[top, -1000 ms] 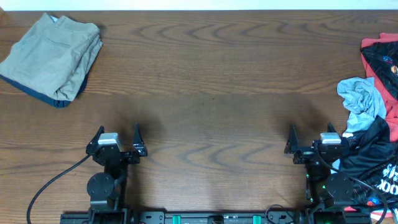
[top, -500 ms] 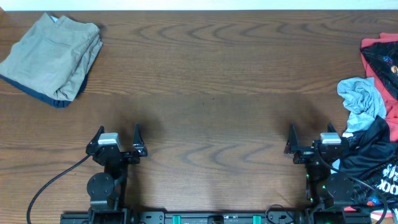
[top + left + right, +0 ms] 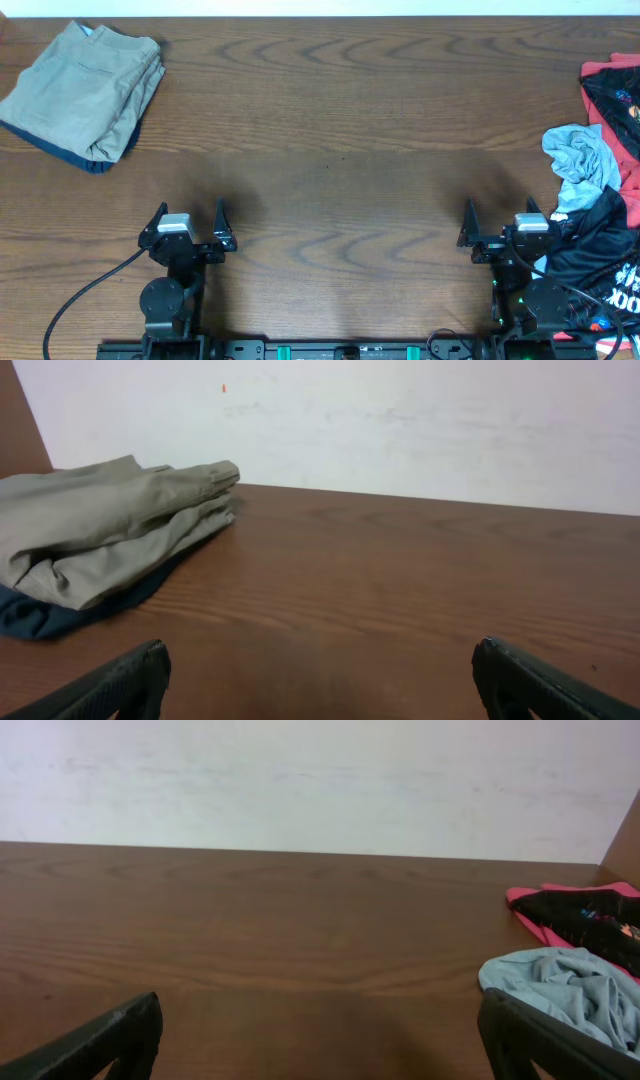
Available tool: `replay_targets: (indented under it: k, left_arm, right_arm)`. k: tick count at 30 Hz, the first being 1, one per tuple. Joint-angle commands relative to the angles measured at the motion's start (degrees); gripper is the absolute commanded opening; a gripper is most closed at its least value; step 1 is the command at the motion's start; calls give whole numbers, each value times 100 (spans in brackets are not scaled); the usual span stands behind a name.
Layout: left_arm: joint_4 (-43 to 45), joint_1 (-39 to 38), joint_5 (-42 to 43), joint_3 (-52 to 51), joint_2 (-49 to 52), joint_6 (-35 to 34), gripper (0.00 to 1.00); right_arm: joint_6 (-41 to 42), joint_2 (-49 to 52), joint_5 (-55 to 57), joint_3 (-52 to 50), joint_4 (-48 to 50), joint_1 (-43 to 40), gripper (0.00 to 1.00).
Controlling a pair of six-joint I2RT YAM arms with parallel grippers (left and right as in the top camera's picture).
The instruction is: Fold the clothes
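Note:
Folded khaki-beige trousers (image 3: 85, 85) lie at the far left corner on top of a navy garment (image 3: 75, 155); both show in the left wrist view (image 3: 110, 525), the navy one (image 3: 40, 615) underneath. A crumpled pile sits at the right edge: a light blue garment (image 3: 580, 160), a red-and-black printed one (image 3: 612, 95) and a black printed one (image 3: 600, 255). The light blue (image 3: 570, 995) and red-and-black (image 3: 580, 910) ones show in the right wrist view. My left gripper (image 3: 190, 215) (image 3: 320, 680) is open and empty near the front. My right gripper (image 3: 498, 218) (image 3: 320, 1040) is open and empty beside the pile.
The brown wooden table (image 3: 340, 130) spans the view. A white wall (image 3: 400, 420) stands behind its far edge. A black cable (image 3: 85, 295) runs from the left gripper at the front.

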Motion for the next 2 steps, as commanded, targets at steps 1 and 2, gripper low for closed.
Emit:
replay_targets:
  k: [1,2]
  left_arm:
    - [-278,-11,-195,-57,-37,37,98]
    - [-278,-11,-192,-57,-37,37,98]
  right_arm:
    - [-66,-35,-20,-7,-24,-52,99]
    - [-66,-35,-20,-7,-24,-52,99]
